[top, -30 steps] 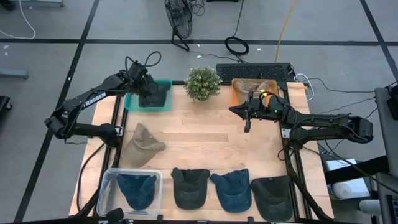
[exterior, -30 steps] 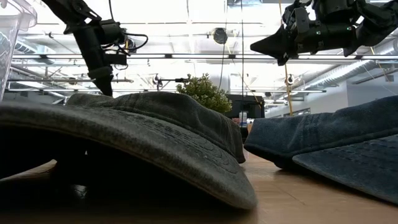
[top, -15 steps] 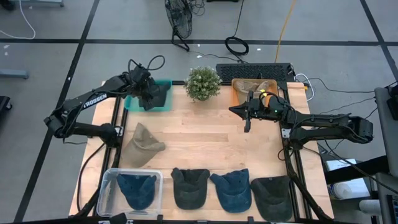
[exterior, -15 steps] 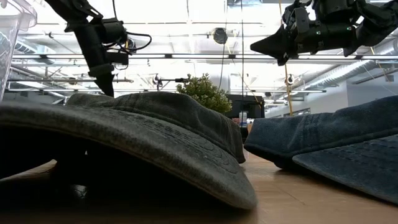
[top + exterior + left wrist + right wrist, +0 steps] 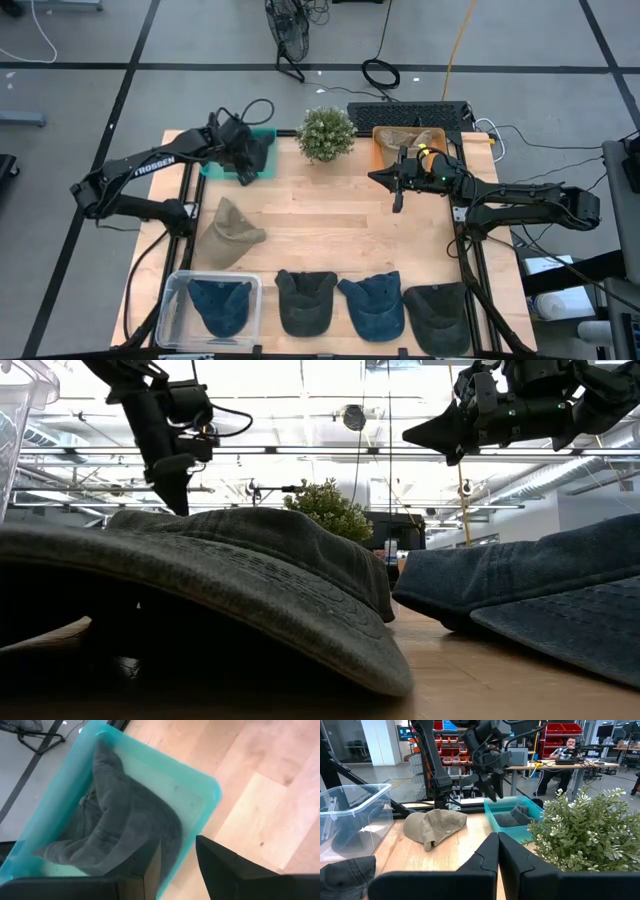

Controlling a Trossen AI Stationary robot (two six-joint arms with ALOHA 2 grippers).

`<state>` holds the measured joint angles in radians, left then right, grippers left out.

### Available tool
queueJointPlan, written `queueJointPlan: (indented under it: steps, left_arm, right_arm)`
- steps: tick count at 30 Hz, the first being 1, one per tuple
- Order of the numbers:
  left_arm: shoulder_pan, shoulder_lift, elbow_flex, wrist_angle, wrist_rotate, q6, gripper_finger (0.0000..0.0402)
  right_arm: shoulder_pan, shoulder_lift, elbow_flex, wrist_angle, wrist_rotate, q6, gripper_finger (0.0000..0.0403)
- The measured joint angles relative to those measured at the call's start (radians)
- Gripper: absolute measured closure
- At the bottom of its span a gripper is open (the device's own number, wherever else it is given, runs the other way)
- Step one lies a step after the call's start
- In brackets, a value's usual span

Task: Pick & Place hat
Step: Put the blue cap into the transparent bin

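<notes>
My left gripper (image 5: 175,865) had lifted clear, fingers spread and empty; the hat (image 5: 117,832) lay in the bin (image 5: 207,787) just beneath them, placed. My right gripper (image 5: 398,196) waited, pressed together.

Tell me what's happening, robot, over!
Left gripper open, empty, above teal bin. Dark gray hat lying inside bin. Right gripper shut, waiting over table. Nothing blocking.
</notes>
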<state>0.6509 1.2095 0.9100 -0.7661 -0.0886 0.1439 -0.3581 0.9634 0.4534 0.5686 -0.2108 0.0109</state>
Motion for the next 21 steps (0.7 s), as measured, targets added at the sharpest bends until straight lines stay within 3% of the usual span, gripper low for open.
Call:
queueJointPlan:
  steps: [9,16,18,21]
  left_arm:
    - [-0.145,-0.025,0.000,0.141,-0.006,-0.087,0.0266]
    - [-0.344,-0.197,0.001,0.309,-0.142,-0.128,0.0266]
    - [-0.392,-0.251,0.001,0.365,-0.130,-0.151,0.0266]
    - [-0.446,-0.297,0.001,0.433,-0.023,-0.181,0.0266]
  right_arm:
    - [0.000,0.000,0.000,-0.002,0.000,0.003,0.0403]
    - [0.000,0.000,0.000,-0.062,0.000,-0.010,0.0403]
    - [0.000,0.000,0.000,-0.066,0.000,-0.028,0.0403]
    - [0.000,0.000,0.000,-0.044,0.000,-0.033,0.0403]
